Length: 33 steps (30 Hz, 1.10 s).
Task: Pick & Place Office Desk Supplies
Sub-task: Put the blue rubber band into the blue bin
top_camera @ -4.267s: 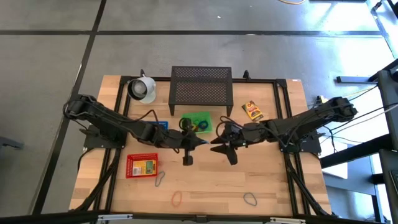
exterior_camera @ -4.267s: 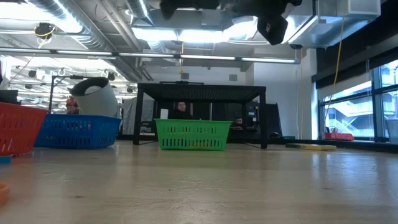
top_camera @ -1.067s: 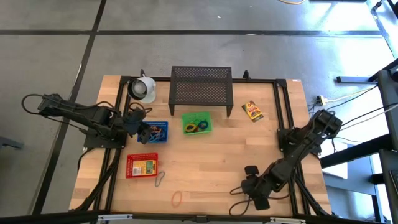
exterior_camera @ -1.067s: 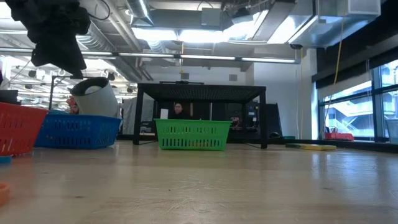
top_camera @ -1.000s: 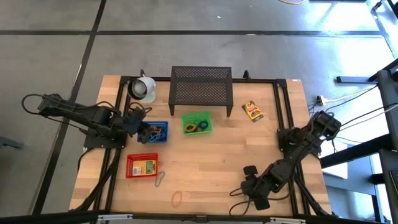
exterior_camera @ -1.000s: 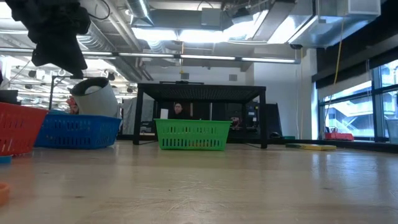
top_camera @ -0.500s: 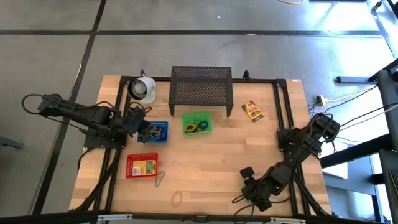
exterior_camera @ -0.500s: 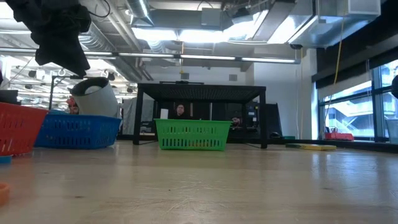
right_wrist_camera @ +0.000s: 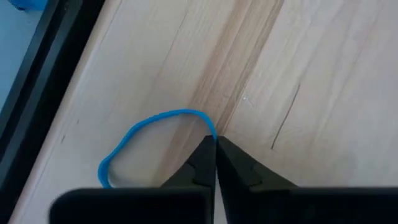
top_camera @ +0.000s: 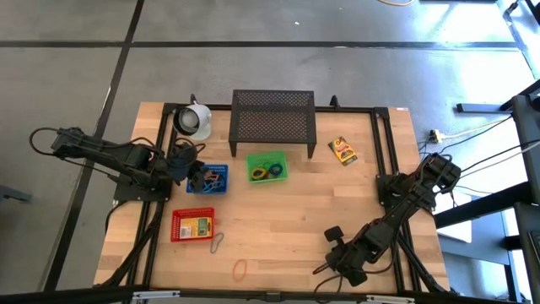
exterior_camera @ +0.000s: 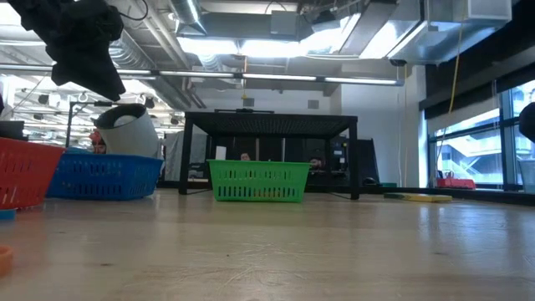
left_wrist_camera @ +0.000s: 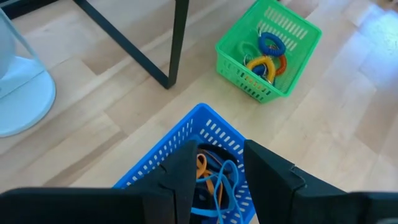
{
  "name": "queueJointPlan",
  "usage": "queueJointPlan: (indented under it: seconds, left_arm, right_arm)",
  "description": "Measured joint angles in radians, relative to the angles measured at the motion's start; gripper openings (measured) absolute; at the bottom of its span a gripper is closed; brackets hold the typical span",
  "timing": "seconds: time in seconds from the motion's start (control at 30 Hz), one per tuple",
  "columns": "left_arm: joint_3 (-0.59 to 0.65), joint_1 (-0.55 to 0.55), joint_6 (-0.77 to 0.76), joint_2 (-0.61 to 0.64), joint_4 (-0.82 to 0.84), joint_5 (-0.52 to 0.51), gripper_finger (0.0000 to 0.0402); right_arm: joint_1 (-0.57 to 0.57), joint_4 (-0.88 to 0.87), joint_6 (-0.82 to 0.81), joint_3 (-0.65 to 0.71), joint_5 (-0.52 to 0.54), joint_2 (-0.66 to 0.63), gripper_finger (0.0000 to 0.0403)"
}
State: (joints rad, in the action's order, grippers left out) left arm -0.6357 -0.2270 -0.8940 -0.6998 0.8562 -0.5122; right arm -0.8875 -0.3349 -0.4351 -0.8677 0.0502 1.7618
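Note:
A blue rubber band (right_wrist_camera: 146,127) lies on the wood close to the table's near edge, with my right gripper (right_wrist_camera: 215,144) shut on one end of its loop; in the high view that gripper (top_camera: 323,268) is at the front right. My left gripper (left_wrist_camera: 217,165) hovers open above the blue basket (left_wrist_camera: 180,152), which holds orange and blue bands, and nothing is between its fingers. From above, the left gripper (top_camera: 196,176) is at the basket's left side. In the low view it is the dark mass (exterior_camera: 79,42) at the upper left. My right gripper pinches the band's strand (right_wrist_camera: 209,124) at one end of the loop between its two fingertips. The fingers slant down onto it from above. The remainder of the loop (right_wrist_camera: 118,155) lies slack on the table.
A green basket (top_camera: 267,167) with coiled bands sits mid-table, and a red basket (top_camera: 193,225) holds a yellow box. A black mesh stand (top_camera: 273,116) and a white cup (top_camera: 193,120) stand at the back. A yellow box (top_camera: 342,150), a grey band (top_camera: 217,243) and an orange band (top_camera: 241,270) lie loose.
My right gripper has moved well toward the table's near edge and somewhat to the right and has shut on the blue band.

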Motion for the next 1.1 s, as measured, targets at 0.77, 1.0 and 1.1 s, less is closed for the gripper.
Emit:
queueJointPlan:
  seconds: [0.77,1.0,1.1]
  left_arm:
    - [0.0,0.0,0.0,0.0,-0.046,-0.011,0.0125]
    - [0.0,0.0,0.008,0.0,-0.125,-0.027,0.0125]
    - [0.0,0.0,0.074,0.0,-0.204,-0.026,0.0125]
  right_arm:
    - [0.019,0.11,-0.465,0.007,0.472,-0.211,0.0001]
    - [0.151,0.136,-0.393,0.006,0.713,-0.291,0.0]
    - [0.237,0.183,-0.331,0.006,0.715,-0.315,0.0]
